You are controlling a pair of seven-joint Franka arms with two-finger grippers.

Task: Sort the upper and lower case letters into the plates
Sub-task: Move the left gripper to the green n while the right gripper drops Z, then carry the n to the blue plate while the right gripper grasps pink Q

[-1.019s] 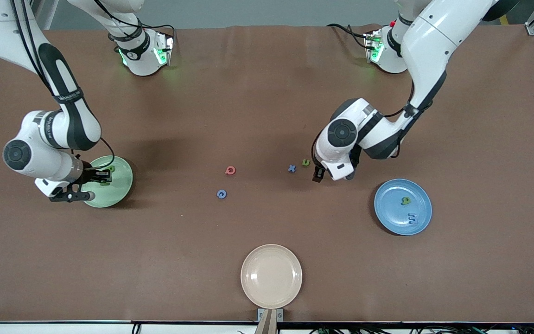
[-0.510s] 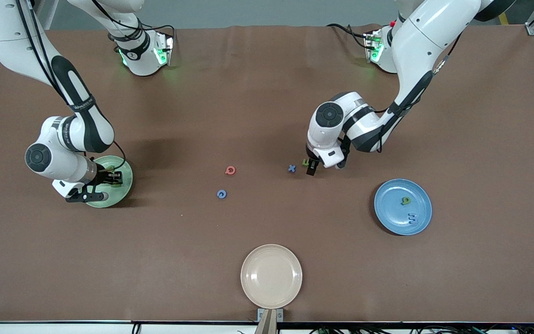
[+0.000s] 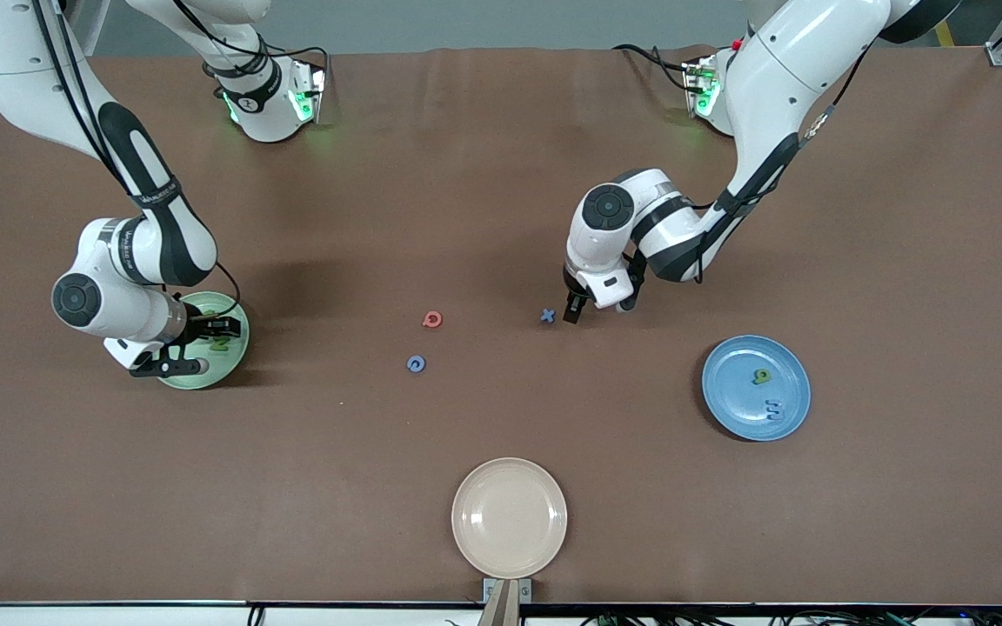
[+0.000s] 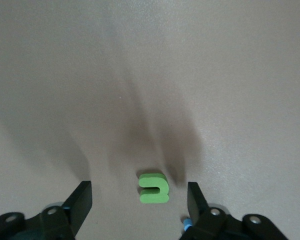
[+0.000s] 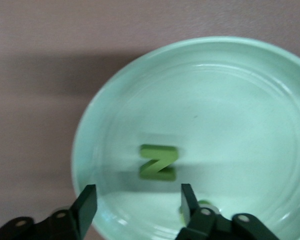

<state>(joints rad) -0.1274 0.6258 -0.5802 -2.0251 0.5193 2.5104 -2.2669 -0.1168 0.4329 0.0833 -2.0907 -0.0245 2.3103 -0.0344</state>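
Fingers spread on both my hands, nothing pinched.
Left gripper (image 4: 139, 207) w/ green u (image 4: 153, 188) between tips; right gripper (image 5: 135, 207) over green plate (image 5: 270, 90), N (image 5: 158, 162) just ahead.

Front cam is looking down from high across the worktop (image 3: 501, 174), facing both bases. Wrist cams are looking close down: left sharing the green u (image 4: 153, 188), right sharing the green plate (image 5: 250, 80).

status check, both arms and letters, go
Left gripper open over green u. Right gripper open over pale green plate, green N inside. Nothing blocking.
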